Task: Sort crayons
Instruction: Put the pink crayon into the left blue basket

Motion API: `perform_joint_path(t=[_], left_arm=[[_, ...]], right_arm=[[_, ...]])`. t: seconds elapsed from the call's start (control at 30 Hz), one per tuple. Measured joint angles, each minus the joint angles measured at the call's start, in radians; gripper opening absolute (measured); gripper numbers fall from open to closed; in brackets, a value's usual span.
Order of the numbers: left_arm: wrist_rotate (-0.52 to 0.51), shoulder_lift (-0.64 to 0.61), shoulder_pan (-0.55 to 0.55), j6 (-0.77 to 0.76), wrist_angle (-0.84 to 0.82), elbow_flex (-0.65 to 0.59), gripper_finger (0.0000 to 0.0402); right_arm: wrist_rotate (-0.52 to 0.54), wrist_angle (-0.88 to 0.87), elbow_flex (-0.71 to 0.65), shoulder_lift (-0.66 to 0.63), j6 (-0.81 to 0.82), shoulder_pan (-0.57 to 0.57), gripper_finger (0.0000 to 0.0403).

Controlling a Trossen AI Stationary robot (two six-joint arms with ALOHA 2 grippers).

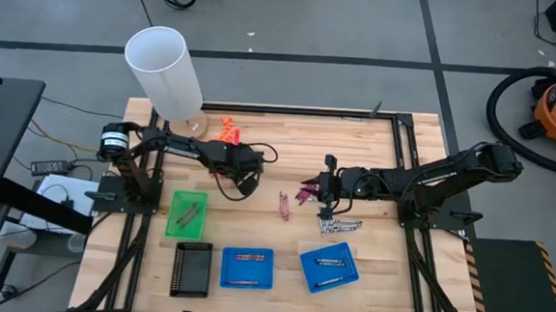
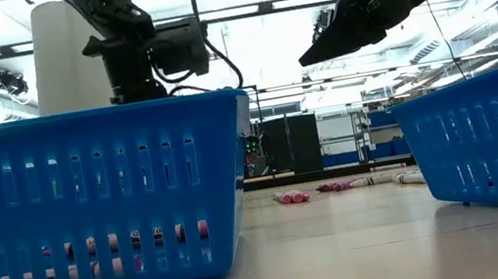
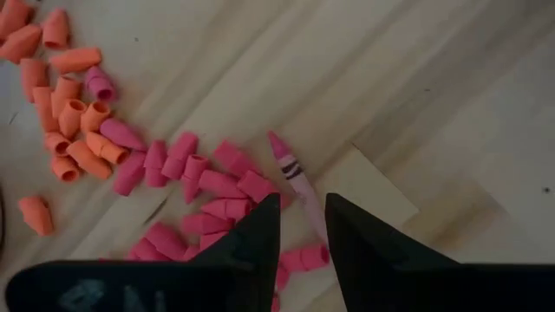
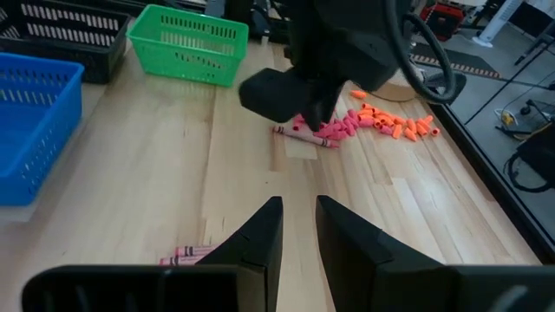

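My left gripper is low over a heap of pink eraser caps, its fingers a narrow gap apart. A magenta crayon lies on the table and runs back between them. My right gripper hovers above the table's middle, slightly open and empty. Magenta crayons lie just beside it. Maroon crayons and silvery grey crayons lie on the wood nearby. Some crayons also lie in the two blue trays and the green tray. My left gripper's fingers come from above and stand on either side of the magenta crayon's blunt end, along its length. The crayon lies flat on the table. I cannot tell whether the fingers touch it.
A tall white cylinder stands at the far left. Orange eraser caps lie near it. A black tray sits at the near left. In the low view the blue trays hide much of the table.
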Motion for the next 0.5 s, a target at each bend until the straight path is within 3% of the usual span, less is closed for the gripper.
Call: perform_joint_path(t=[0.3,0.5], left_arm=[[0.016,0.112,-0.001,0.019,0.037,0.006,0.0105],[0.016,0.123,-0.003,0.069,0.055,0.004,0.0101]], right_arm=[[-0.011,0.004,0.0,0.0,0.0,0.002,0.0083],[-0.013,0.006,0.0,0.0,0.0,0.002,0.0083]])
